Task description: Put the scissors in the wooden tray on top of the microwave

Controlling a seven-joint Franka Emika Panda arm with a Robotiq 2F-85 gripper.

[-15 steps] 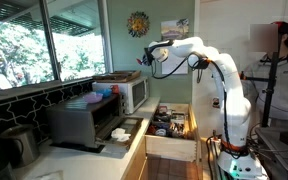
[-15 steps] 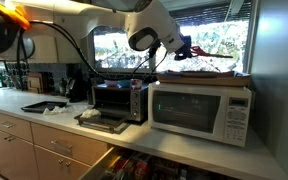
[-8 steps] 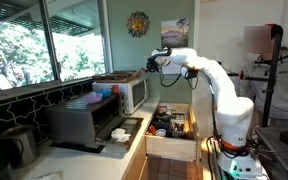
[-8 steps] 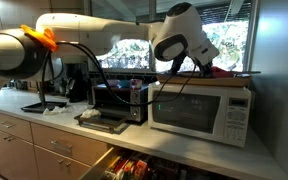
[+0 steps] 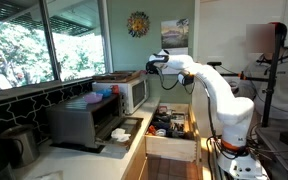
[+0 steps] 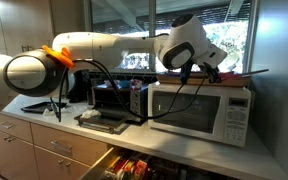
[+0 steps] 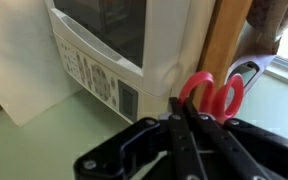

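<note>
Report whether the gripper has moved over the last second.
Yes, the gripper shifted right and down, along the top of the microwave, in an exterior view.

Daylight thru windows [image 5: 44,45] along counter's [image 5: 89,160] back edge = main light src; panes bright in both exterior views. Counter's front edge dim, backlit. Wrist view soft: gripper [image 7: 179,115] & scissors [image 7: 214,97] in fg about as sharp as microwave [image 7: 114,50]. All low-res.
</note>
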